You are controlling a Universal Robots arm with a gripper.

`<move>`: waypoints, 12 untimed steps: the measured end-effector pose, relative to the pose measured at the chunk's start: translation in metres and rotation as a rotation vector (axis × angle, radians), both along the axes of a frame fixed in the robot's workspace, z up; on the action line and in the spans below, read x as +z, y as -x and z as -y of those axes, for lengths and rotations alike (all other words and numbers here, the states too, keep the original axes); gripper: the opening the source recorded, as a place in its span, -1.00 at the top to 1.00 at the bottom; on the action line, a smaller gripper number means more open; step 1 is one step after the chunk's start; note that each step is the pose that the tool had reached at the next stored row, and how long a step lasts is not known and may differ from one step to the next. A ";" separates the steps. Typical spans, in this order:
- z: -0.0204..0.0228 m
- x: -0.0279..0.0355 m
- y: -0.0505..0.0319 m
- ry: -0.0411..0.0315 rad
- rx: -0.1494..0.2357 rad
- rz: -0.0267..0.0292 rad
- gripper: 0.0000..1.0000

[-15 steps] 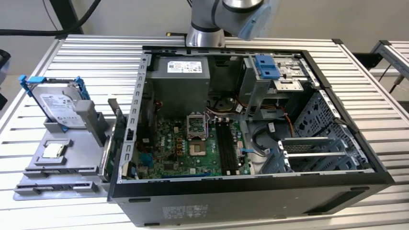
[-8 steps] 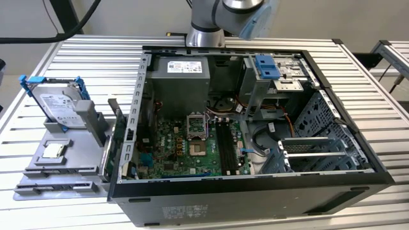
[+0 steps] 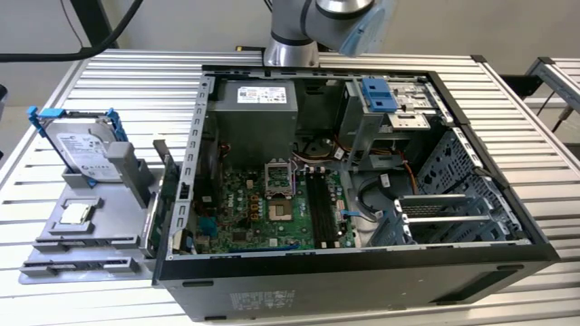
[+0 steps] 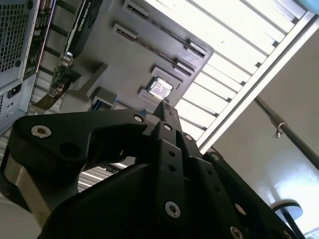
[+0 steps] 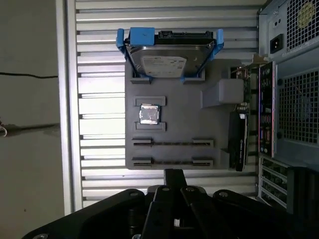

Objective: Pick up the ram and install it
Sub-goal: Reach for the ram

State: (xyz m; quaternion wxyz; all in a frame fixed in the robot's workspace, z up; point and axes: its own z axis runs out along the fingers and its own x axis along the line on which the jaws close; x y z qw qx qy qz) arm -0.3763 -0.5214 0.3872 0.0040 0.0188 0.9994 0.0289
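Black jaws, pressed together with nothing between them, hang over a slatted metal tabletop (image 5: 99, 59). Just beyond the jaws' tips lies a grey tray (image 5: 179, 114) with two long holders (image 5: 173, 143). I cannot tell whether the thin dark lines in them are the ram.

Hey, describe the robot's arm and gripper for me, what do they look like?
The arm is silver-grey metal tubing with a rounded joint under a light blue cap. The gripper is matte black, built of angular linked bars dotted with round silver screw heads.
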 end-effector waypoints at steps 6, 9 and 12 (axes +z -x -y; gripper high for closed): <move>0.0000 0.0001 0.0000 0.0002 0.011 0.0142 1.00; 0.0000 0.0000 0.0000 0.0001 0.012 0.0144 1.00; 0.0000 0.0000 0.0000 0.0000 0.013 0.0145 1.00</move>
